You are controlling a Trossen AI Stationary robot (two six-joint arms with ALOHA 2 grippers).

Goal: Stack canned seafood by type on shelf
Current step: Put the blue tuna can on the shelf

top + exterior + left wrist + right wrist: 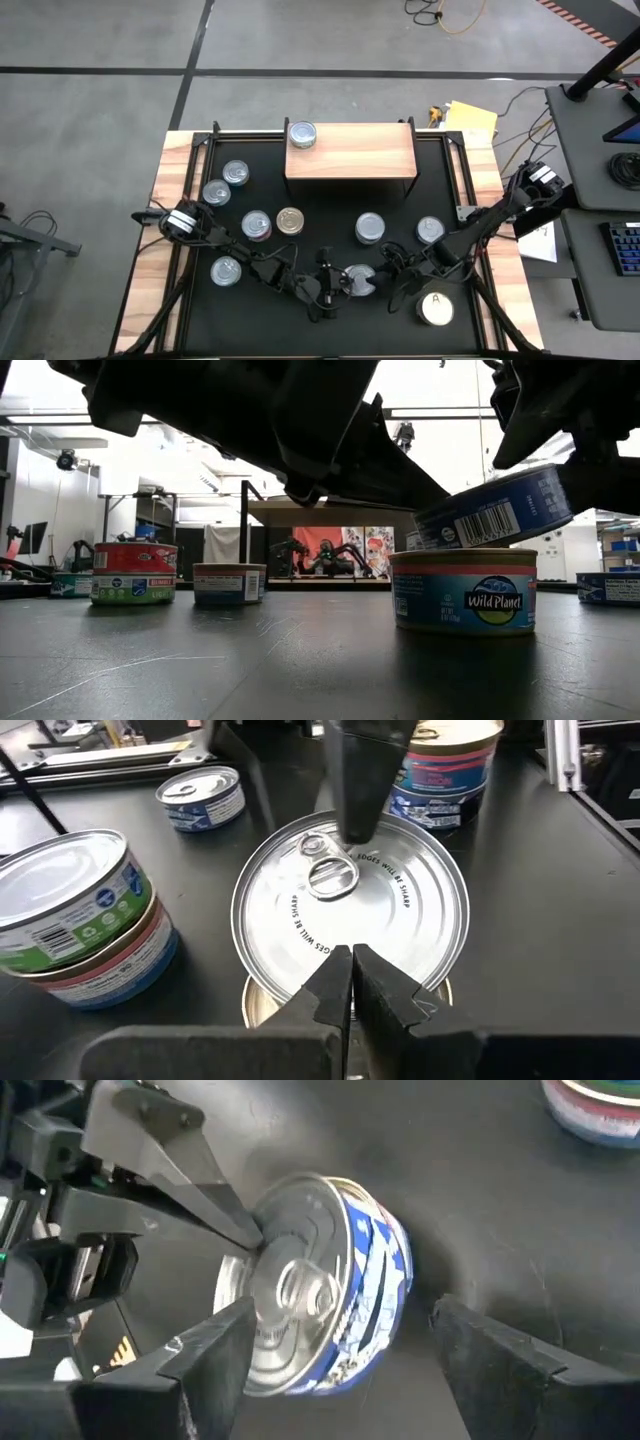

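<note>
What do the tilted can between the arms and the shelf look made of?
The tilted can: bright metal by its look, with a shiny lid, stamped rings and pull tab; the blue side looks printed or papered. The shelf: pale wood with visible grain, on thin dark legs, probably metal.

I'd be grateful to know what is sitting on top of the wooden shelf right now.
One silver-topped can stands at the left end of the shelf; the rest of its top shows only wood. Anything underneath the board is hidden.
</note>
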